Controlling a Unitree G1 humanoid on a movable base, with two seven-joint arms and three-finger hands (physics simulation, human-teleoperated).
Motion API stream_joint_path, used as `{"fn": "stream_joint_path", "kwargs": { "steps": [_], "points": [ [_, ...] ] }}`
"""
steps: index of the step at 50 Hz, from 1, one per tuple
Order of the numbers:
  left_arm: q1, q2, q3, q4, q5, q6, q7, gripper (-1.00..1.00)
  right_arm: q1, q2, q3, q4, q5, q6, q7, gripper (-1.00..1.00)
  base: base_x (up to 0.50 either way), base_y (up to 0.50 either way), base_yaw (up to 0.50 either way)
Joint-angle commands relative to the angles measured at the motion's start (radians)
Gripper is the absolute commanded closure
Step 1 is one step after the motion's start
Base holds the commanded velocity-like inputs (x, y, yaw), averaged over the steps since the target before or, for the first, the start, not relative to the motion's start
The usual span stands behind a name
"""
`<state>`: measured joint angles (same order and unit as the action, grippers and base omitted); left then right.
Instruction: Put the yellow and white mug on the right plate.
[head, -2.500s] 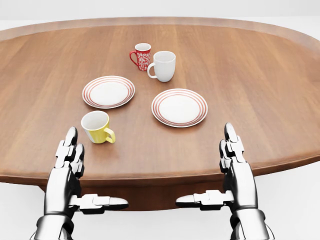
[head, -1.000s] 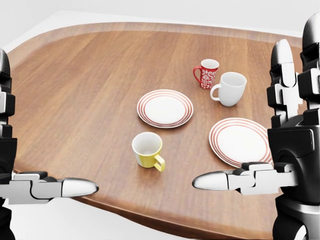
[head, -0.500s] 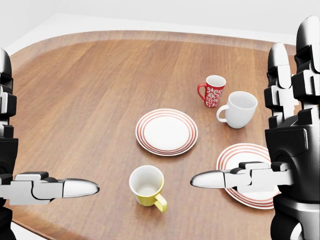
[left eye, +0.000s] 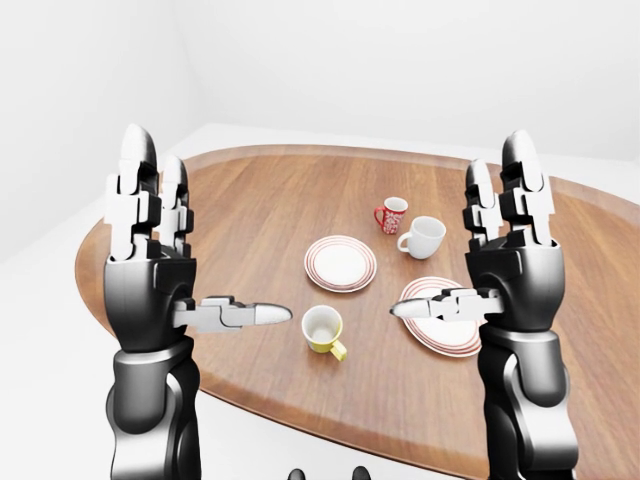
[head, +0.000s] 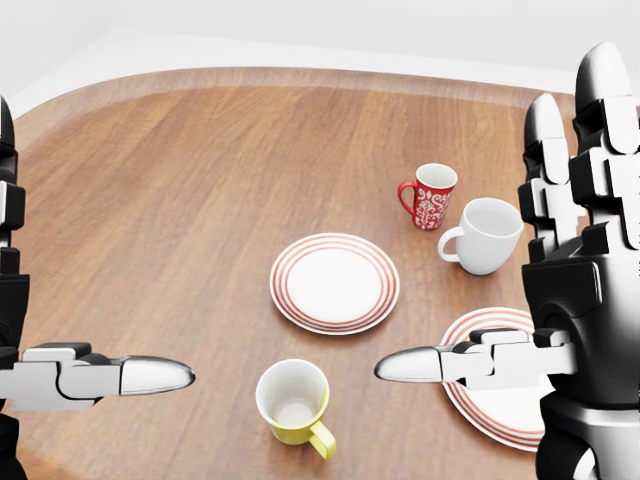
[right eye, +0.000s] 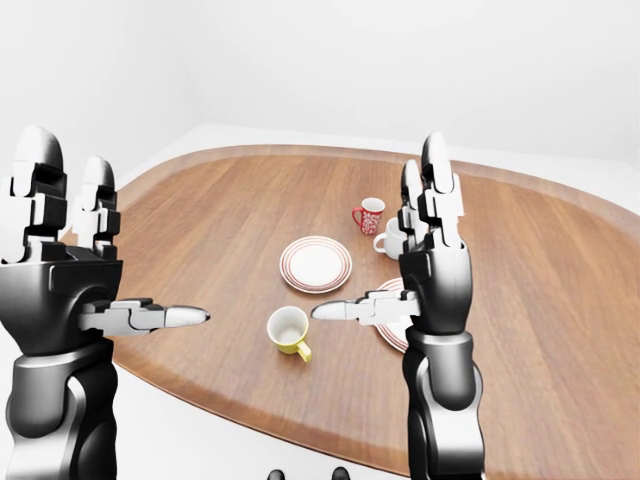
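1. Left hand (left eye: 150, 265): raised above the table's near-left edge in the left-eye view, palm upright, two fingers pointing up and the thumb stretched sideways toward the middle of the view; spread wide, grasping nothing.
2. Right hand (left eye: 510, 265): raised in mirror pose at the right of the left-eye view, fingers up, thumb pointing left; likewise spread and empty. In the head view its palm and thumb cover part of the right plate.
3. Yellow and white mug (head: 292, 402): stands upright on the table (head: 180, 200) at the bottom centre of the head view, mouth up, white inside, yellow outside, handle turned toward the lower right. It lies between the two thumbs, touched by neither hand.
4. Right plate (head: 485, 400): white with red rim rings, at the lower right of the head view, well to the right of the mug and partly hidden by the right hand.
5. Left plate (head: 334, 282): same pattern, just above the mug in the head view, bare.
6. White mug (head: 487, 236): upright, above the right plate, handle to the left.
7. Red patterned mug (head: 430, 196): upright, just up-left of the white mug, close beside it.
8. Table: oval, wood-grained, with a raised rim, against a plain white surround.
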<state>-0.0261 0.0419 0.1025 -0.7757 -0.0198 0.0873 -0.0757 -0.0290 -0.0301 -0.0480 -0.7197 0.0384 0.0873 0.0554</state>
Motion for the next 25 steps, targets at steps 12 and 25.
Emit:
{"fn": "stream_joint_path", "kwargs": {
  "steps": [12, 25],
  "points": [
    [-0.031, 0.019, 0.047, 0.0, -0.022, 0.0, -0.008, -1.0, -0.01, -0.01, 0.012, 0.003, -0.041, 0.0, 0.033, -1.0, 0.0, 0.0, 0.0],
    [-0.035, 0.022, 0.05, -0.001, -0.026, 0.0, -0.007, -1.0, 0.003, -0.016, 0.038, -0.005, -0.062, 0.0, 0.042, -1.0, 0.22, 0.06, 0.0]
  ]
}}
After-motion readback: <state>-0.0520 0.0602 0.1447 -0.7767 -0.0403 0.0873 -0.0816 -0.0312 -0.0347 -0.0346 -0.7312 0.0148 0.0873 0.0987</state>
